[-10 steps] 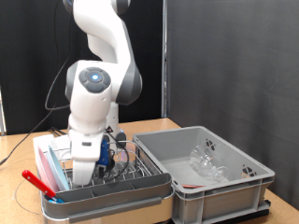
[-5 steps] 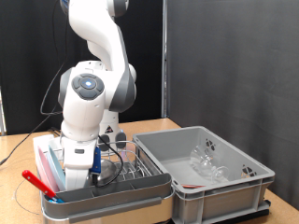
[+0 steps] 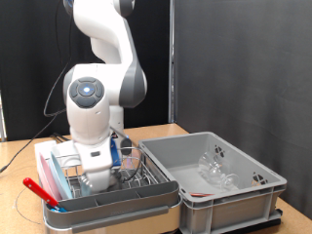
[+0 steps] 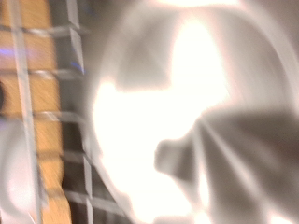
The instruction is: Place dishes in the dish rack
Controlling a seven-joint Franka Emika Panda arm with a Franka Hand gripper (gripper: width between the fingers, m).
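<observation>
Gripper [image 3: 93,180] low in the dish rack [image 3: 146,180] — blurred, perhaps at steel.

A large grey bin [image 3: 255,187] sits beside the dish rack.

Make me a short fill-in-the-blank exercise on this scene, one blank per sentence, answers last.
1. The gripper is lowered into the dish ____.
2. The clear glass pieces lie inside the large ____ bin.
3. The red utensil sits at the rack's end toward the exterior view's ____.
4. The robot arm is mostly ____ in colour.

Answers: rack; grey; left; white
</observation>
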